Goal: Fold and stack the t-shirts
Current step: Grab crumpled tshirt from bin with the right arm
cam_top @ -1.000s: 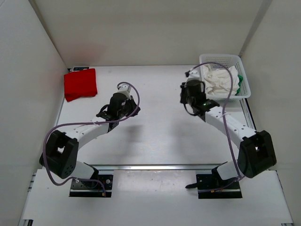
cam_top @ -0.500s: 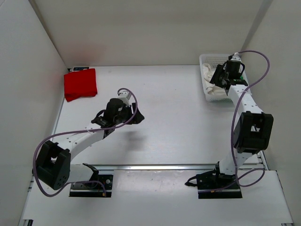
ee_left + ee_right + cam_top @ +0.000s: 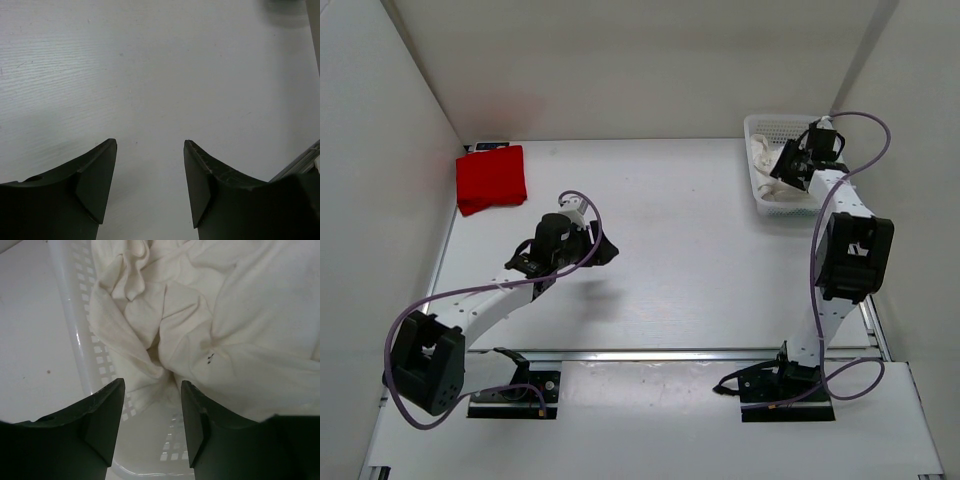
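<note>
- White cloth t-shirt (image 3: 215,335), crumpled in the mesh basket (image 3: 75,335) at the table's (image 3: 150,60) far right; not yet folded.
- Just above it, right gripper (image 3: 151,390), jaws spread and empty, seemingly lined up over a fold for a pinch.
- Red t-shirt (image 3: 491,178) folded at the far left, probably the stack's base.
- Left gripper (image 3: 150,145) released mid-table, holding nothing, likely waiting to help spread the cloth.

L arm (image 3: 480,295) lies low, stretched fwd & inward. L gripper (image 3: 150,145) tilts well inward, jaws apart, nothing btwn. R arm (image 3: 835,215) stands upright, forearm reaching far fwd. R gripper (image 3: 152,382) angled down, jaws apart, empty.
</note>
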Controlling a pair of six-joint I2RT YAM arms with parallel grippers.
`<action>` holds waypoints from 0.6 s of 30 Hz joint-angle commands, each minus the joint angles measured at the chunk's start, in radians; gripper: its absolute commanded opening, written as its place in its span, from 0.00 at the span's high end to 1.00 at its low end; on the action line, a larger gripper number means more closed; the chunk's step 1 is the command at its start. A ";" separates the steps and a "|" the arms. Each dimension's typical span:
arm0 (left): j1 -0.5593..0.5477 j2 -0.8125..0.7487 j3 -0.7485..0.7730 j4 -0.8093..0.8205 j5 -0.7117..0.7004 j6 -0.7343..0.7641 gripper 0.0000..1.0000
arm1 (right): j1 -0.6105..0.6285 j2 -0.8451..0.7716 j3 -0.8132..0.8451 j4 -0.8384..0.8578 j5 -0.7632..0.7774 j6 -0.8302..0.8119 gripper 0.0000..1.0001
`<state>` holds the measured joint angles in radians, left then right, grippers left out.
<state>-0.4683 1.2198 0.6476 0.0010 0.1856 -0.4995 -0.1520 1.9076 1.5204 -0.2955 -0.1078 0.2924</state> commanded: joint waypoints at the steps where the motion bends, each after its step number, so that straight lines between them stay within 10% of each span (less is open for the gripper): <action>1: -0.001 0.000 -0.002 0.024 0.018 -0.011 0.33 | -0.008 0.021 0.046 0.019 -0.032 -0.002 0.52; 7: -0.006 0.000 -0.005 0.024 -0.008 -0.013 0.34 | 0.000 0.102 0.124 0.002 -0.072 -0.015 0.55; 14: -0.012 0.015 0.012 0.005 -0.018 -0.028 0.37 | -0.001 0.097 0.188 -0.019 -0.079 -0.006 1.00; 18: -0.004 0.027 0.055 -0.036 -0.012 -0.022 0.37 | 0.017 -0.059 0.143 0.032 -0.049 -0.009 1.00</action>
<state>-0.4747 1.2427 0.6521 -0.0036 0.1761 -0.5232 -0.1482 2.0090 1.6493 -0.3161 -0.1719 0.2871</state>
